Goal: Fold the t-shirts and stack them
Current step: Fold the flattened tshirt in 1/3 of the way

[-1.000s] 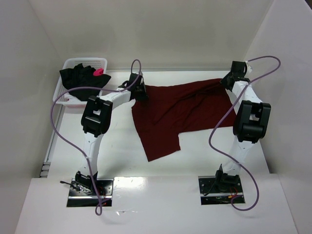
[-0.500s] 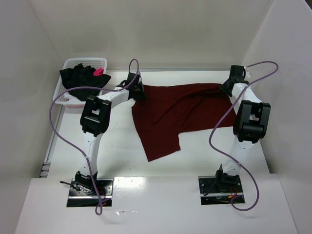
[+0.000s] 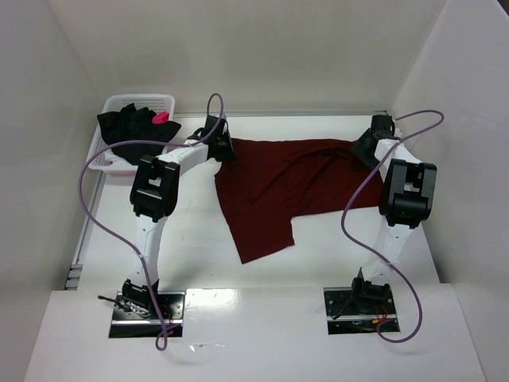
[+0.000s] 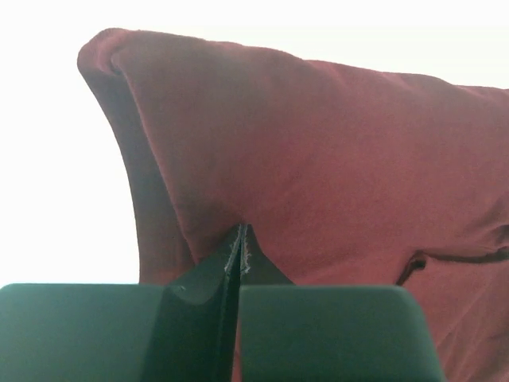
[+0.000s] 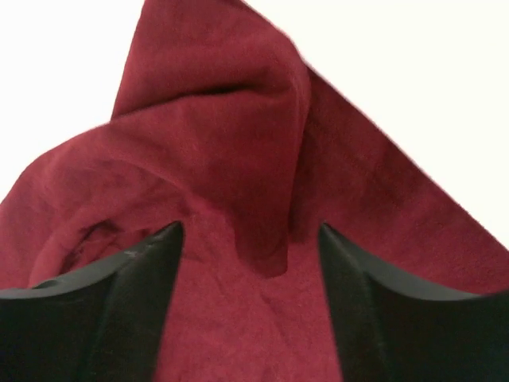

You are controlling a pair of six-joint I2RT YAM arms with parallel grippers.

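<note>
From above, the maroon t-shirt lies spread on the worktop, its far edge loose between the left fingers and the right fingers; the black t-shirt waits on the basket, well left of both. The left wrist view shows those fingers pressed together over maroon cloth that lies flat beyond their tips. The right wrist view shows fingers spread apart, a cloth ridge between them, apparently unclamped, though contact is hard to judge.
</note>
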